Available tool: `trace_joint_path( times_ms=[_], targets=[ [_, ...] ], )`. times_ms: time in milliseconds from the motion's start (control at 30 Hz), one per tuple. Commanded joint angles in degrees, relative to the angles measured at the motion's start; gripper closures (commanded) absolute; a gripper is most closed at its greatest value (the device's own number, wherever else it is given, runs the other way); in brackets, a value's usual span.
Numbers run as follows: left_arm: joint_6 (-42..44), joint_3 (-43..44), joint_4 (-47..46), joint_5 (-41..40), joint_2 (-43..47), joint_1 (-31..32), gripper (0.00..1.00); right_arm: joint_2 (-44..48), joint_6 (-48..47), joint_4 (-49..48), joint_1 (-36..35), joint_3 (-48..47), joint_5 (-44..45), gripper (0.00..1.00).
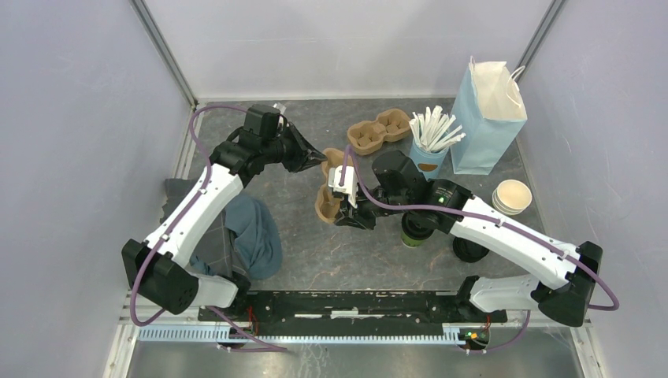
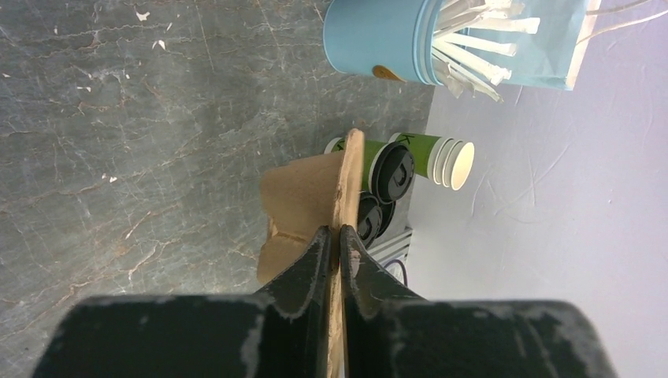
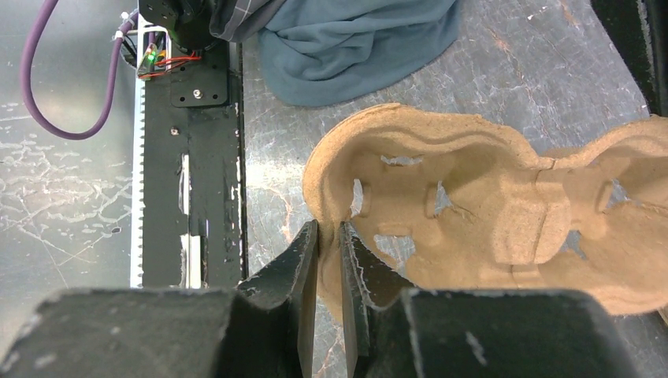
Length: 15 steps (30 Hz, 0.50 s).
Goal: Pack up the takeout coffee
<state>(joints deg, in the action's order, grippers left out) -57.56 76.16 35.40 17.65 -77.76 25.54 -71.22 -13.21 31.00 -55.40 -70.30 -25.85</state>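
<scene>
The middle cup carrier [image 1: 328, 197] is held up by both grippers over the centre of the table [image 1: 315, 260]. A second cup carrier [image 1: 378, 131] is resting behind it and slightly to its right, the cup of sticks [image 1: 428, 153] is standing farther right, and the paper bag [image 1: 488, 118] is standing beyond that. The takeout coffee [image 1: 413, 234] is standing to the middle carrier's right and a little nearer, partly under the right arm [image 1: 504, 228], with the stack of cups [image 1: 512, 197] sitting farther right again, while the cloth [image 1: 256, 232] is lying to the carrier's left and nearer.
</scene>
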Motion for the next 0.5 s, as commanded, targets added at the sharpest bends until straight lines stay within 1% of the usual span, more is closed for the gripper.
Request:
trace_joint_path(
  times_ms=[0,67,133,167,233,267,300,367,433,467],
  targets=[
    [0.4,1.6,-2.4,0.8,0.8,0.1,0.92,0.5,-0.2,-1.5,-0.3,-0.7,0.6,0.8],
    [0.4,1.1,-2.4,0.8,1.3,0.0,0.98,0.5,0.8,-1.5,-0.2,-0.6,1.7,0.77],
    [0.7,0.8,-2.1,0.4,2.1,0.1,0.98,0.4,2.4,-1.6,-0.2,-0.7,3.1,0.7],
    [0.9,0.6,-1.9,0.0,2.3,0.1,0.98,0.3,3.3,-1.1,-0.2,-1.0,4.0,0.65],
    [1.5,0.2,-1.2,-0.8,2.9,0.0,0.98,-0.1,5.4,1.1,-0.2,-2.4,7.2,0.5],
    [1.9,0.1,-0.7,-1.2,3.1,-0.1,0.98,-0.3,6.1,2.6,-0.3,-3.3,9.1,0.46],
    [2.5,0.0,-0.4,-1.4,3.2,-0.2,0.98,-0.7,7.0,4.8,-0.2,-4.7,11.0,0.43],
    [3.8,0.0,0.5,-1.9,3.3,-0.4,0.98,-1.1,8.0,9.4,-0.2,-7.2,14.7,0.4],
    [5.1,0.0,0.9,-2.1,2.9,-0.5,0.98,0.1,9.4,11.8,-0.3,-8.0,17.7,0.36],
    [5.5,0.2,1.4,-2.2,2.6,-0.5,0.98,1.5,10.5,12.2,-0.2,-7.8,19.2,0.32]
  ],
)
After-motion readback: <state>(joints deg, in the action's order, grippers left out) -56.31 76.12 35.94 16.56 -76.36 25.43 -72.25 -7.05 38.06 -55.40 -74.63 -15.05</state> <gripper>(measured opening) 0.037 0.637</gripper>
